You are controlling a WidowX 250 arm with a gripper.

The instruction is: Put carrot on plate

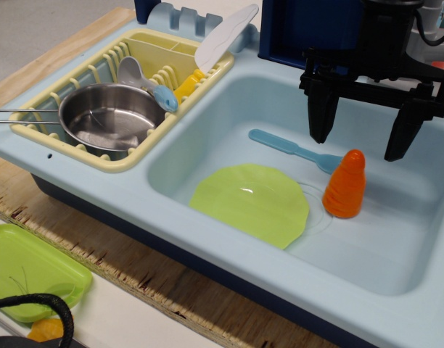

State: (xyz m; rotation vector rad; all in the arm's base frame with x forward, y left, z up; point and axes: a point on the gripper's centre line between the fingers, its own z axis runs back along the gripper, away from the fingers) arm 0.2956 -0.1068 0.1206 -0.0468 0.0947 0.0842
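Observation:
The carrot is a ridged orange cone with a redder tip, standing upright on the floor of the light blue sink. The plate, a flat lime-green disc, lies on the sink floor just left of the carrot, apart from it. My gripper is black, with its two fingers spread wide and pointing down. It hovers above the carrot, whose tip lies below the gap between the fingers. It holds nothing.
A blue spatula lies on the sink floor behind the carrot. A yellow dish rack at left holds a steel pan, a spoon and a white utensil. A square green tray lies at the front left.

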